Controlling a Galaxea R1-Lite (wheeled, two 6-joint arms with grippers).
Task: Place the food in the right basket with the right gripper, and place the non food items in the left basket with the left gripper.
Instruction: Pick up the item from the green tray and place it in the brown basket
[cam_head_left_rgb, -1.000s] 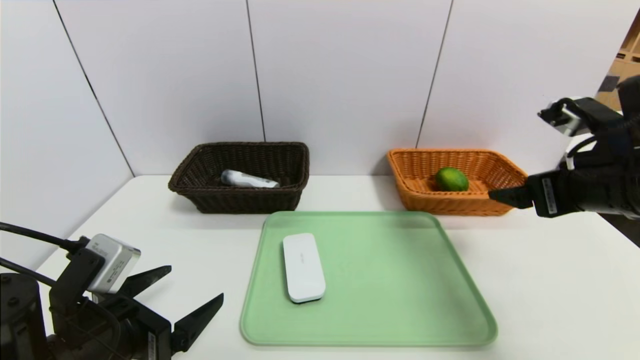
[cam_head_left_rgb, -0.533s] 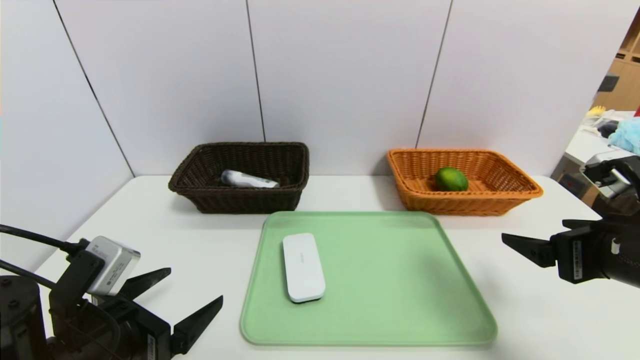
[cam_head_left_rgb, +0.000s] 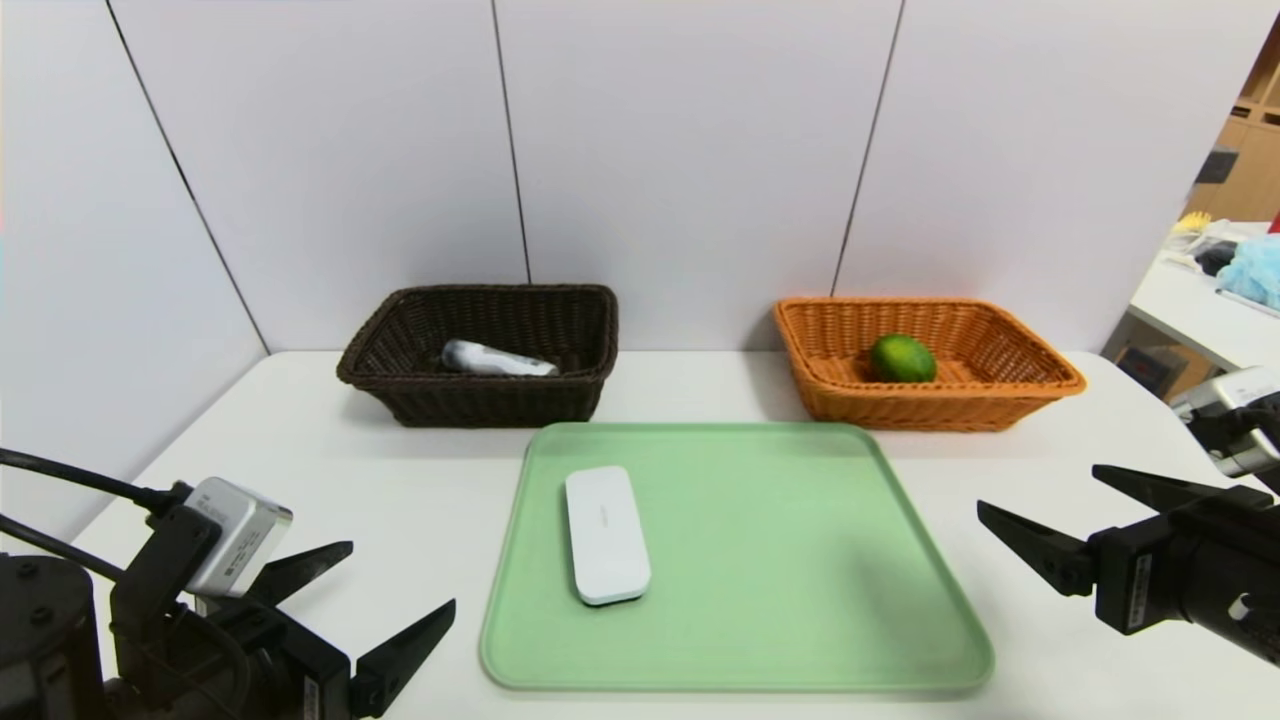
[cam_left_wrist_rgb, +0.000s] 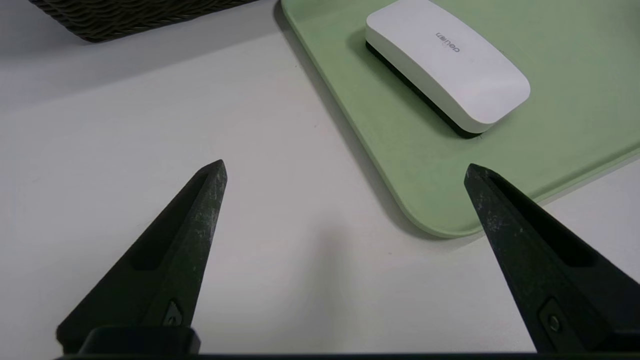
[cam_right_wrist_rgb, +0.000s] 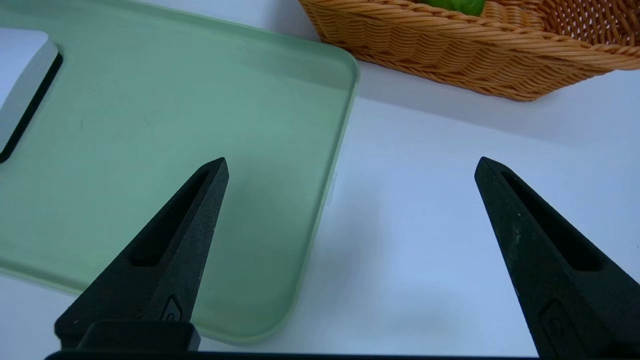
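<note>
The white eraser (cam_head_left_rgb: 606, 535) is lying flat on the green tray (cam_head_left_rgb: 800, 640), looking rigid, light and smooth-topped, so gripping across its narrow sides seems safest. The left gripper (cam_head_left_rgb: 395, 585) is hovering nearby, fingers wide and empty; the right gripper (cam_head_left_rgb: 1040, 510) is hanging wide beside the tray

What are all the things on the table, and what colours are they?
Tray: one, light green, middle of the table.
Whiteboard eraser: one, white with a dark underside, on the tray's left part.
Left basket: one, dark brown wicker, back left.
Packet: one, silvery white, inside the left basket.
Right basket: one, orange wicker, back right.
Lime: one, green, inside the right basket.
Table: one, white.
Left gripper: black, open, front left.
Right gripper: black, open, front right.
</note>
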